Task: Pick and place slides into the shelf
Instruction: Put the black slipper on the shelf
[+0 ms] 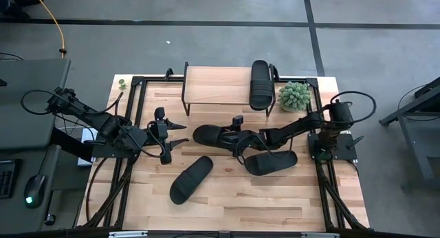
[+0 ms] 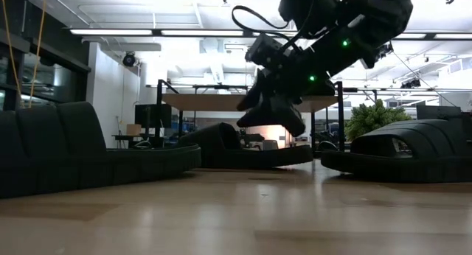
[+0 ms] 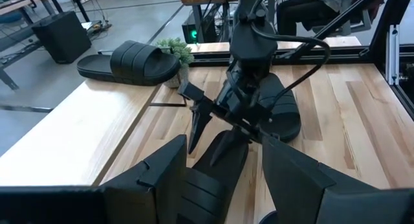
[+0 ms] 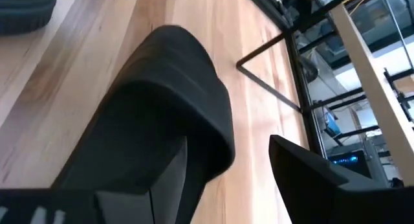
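Now: I am working at the tabletop (image 1: 227, 190) with both arms over it.
Right gripper (image 1: 237, 138): I am reaching it over the middle slide (image 1: 210, 135), fingers spread, one finger (image 4: 149, 195) lying against the ribbed strap and the other out to the strap's side; nothing is clamped.
Middle slide: it is lying flat on the wood directly under my right fingers, just in front of the shelf (image 1: 216, 85).
Slide near my right arm (image 1: 271, 162): it is resting flat beside my right forearm, on the side away from the shelf.
Slide between my grippers (image 1: 191, 179): it is lying angled on the wood, nearer the table's front edge than either of my grippers.
Shelved slide (image 1: 260, 84): it is sitting on top of the shelf's light wood board, beyond my right gripper, beside the small green plant (image 1: 294, 95).
Left gripper (image 1: 172, 135): I am holding it spread and empty, pointed toward my right gripper, apart from every slide.
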Robot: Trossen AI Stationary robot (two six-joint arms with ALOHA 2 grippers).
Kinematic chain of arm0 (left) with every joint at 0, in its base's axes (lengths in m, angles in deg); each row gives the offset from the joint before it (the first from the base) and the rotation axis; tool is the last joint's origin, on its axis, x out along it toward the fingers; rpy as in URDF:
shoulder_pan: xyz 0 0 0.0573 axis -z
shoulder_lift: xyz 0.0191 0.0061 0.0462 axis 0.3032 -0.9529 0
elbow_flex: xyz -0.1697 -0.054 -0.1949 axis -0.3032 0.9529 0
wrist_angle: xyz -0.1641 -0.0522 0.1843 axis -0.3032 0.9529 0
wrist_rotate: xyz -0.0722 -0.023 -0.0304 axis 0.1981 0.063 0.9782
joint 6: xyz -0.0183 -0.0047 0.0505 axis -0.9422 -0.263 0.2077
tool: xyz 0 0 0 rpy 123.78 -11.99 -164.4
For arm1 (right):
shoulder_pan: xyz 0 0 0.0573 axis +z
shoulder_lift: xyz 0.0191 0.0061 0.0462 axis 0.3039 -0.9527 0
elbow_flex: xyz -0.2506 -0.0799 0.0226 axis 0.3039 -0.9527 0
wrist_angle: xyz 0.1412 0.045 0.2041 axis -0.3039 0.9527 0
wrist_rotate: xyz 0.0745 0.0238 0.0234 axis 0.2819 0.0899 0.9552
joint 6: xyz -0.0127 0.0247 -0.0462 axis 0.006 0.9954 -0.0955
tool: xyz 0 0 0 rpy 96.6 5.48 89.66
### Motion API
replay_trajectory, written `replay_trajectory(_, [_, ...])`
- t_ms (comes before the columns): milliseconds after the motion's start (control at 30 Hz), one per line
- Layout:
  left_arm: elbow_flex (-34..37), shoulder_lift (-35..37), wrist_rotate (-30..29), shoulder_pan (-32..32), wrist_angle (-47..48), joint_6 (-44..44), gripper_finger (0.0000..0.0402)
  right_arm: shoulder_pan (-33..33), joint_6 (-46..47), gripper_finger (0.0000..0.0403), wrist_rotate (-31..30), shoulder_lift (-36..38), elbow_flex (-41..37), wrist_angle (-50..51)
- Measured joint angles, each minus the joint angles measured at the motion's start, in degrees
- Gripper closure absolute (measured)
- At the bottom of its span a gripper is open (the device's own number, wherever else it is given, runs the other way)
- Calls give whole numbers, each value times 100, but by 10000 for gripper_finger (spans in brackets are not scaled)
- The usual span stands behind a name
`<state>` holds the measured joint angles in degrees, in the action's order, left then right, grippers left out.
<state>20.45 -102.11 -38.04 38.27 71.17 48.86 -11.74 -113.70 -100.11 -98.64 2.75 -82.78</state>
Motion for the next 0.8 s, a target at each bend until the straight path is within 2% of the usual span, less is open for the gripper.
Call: replay_trajectory(800, [0,0,0,1,0,0,218,-92,-126,192,57,-73,0,-288])
